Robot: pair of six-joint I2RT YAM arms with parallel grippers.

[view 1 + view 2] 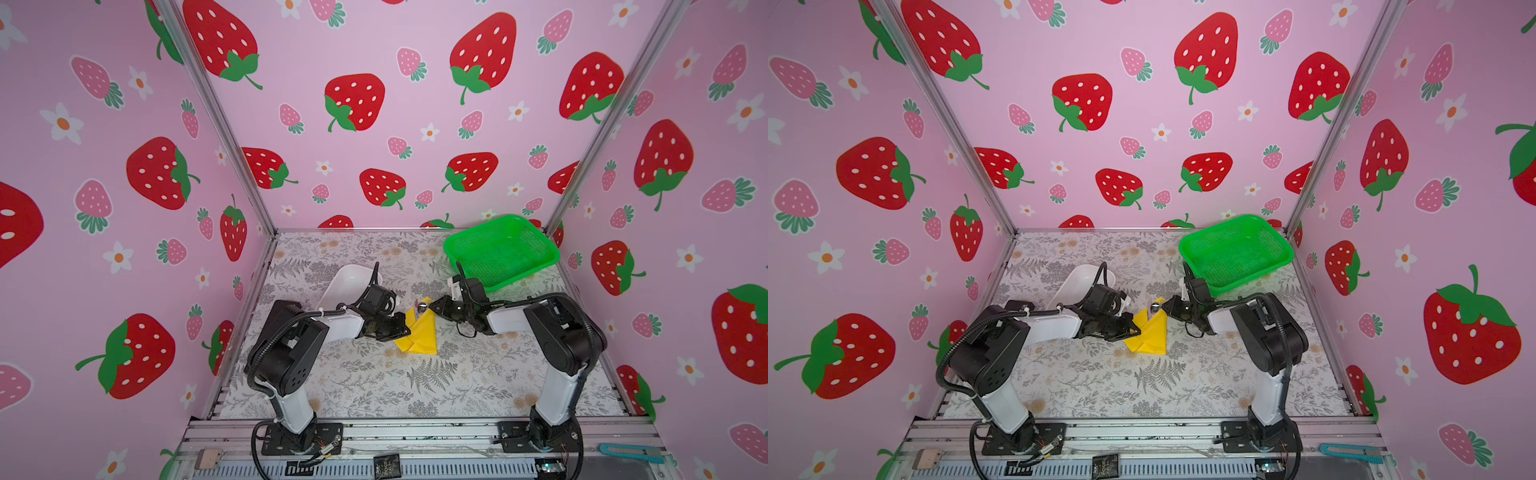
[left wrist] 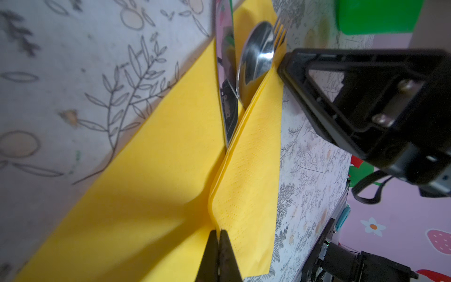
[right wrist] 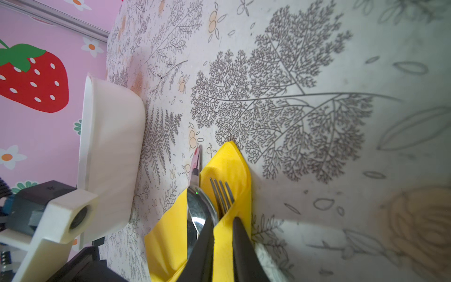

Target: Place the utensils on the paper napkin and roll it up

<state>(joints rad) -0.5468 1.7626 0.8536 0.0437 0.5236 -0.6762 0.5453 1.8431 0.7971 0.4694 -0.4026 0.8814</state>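
The yellow paper napkin (image 1: 417, 334) (image 1: 1149, 337) lies mid-table with one side flap folded in over the utensils. A knife (image 2: 227, 73), spoon (image 2: 256, 56) and fork (image 2: 280, 31) stick out of its far end with shiny heads; their handles are hidden under the paper. My left gripper (image 2: 218, 235) (image 1: 405, 328) is shut on the lifted inner edge of the napkin flap (image 2: 246, 185). My right gripper (image 3: 223, 234) (image 1: 433, 307) comes from the opposite side near the utensil heads. Its fingers (image 3: 205, 244) stand narrowly apart with the same flap (image 3: 224, 244) between them, beside the spoon (image 3: 200, 210) and fork (image 3: 222, 195).
A green mesh basket (image 1: 500, 251) (image 1: 1235, 249) stands at the back right, close behind the right wrist. A white dish (image 1: 347, 286) (image 3: 109, 156) sits at the back left beside the left arm. A blue tool (image 1: 631, 453) lies on the front rail.
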